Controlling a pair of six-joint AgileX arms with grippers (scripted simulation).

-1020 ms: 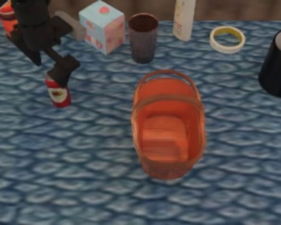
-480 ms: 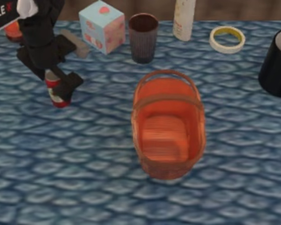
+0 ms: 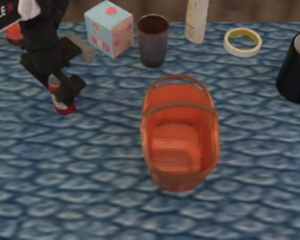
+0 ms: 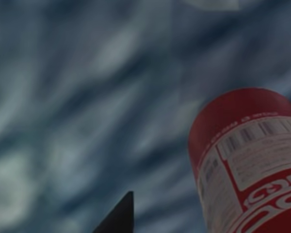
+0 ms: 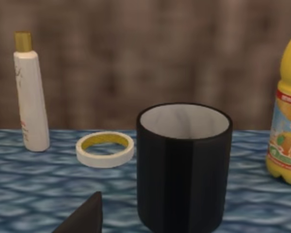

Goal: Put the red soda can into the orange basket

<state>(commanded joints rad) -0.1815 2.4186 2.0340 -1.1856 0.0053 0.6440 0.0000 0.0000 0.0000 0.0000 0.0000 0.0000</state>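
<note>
The red soda can [image 3: 63, 101] stands upright at the desk's far left, well apart from the orange basket [image 3: 180, 132] at centre. The left end effector [image 3: 64, 87] sits directly over the can's top, its fingers straddling the can; whether they are clamped cannot be determined. The can's long axis is vertical. The basket lies to the right of the can. The right arm is out of the top view.

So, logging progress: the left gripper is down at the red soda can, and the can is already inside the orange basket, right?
Not inside. The top view shows the red soda can on the table left of the orange basket, apart from it. The left gripper is indeed down at it.
</note>
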